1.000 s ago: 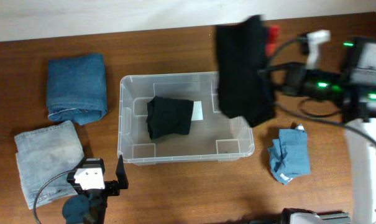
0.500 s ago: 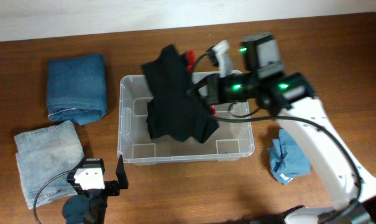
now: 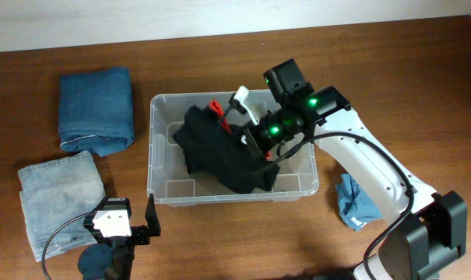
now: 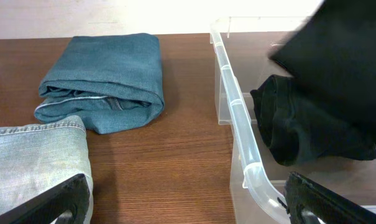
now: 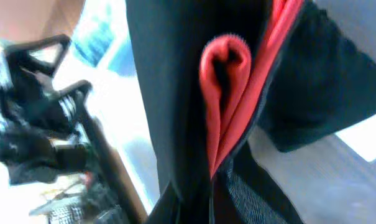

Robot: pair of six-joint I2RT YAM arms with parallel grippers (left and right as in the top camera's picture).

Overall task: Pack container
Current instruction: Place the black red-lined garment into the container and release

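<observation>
The container is a clear plastic tub at the table's middle; its rim also shows in the left wrist view. My right gripper is shut on a black garment with red lining and holds it up over the tub, above a folded black garment that lies on the tub's floor. In the right wrist view the black and red cloth fills the middle of the frame and hides the fingers. My left gripper is open and empty at the table's front edge, left of the tub.
Folded dark blue jeans lie at the back left, also in the left wrist view. Folded light denim lies at the front left. A crumpled blue cloth lies right of the tub.
My right arm has swung left and down from behind the tub's right corner, carrying the black garment over the tub. The left arm has not moved.
</observation>
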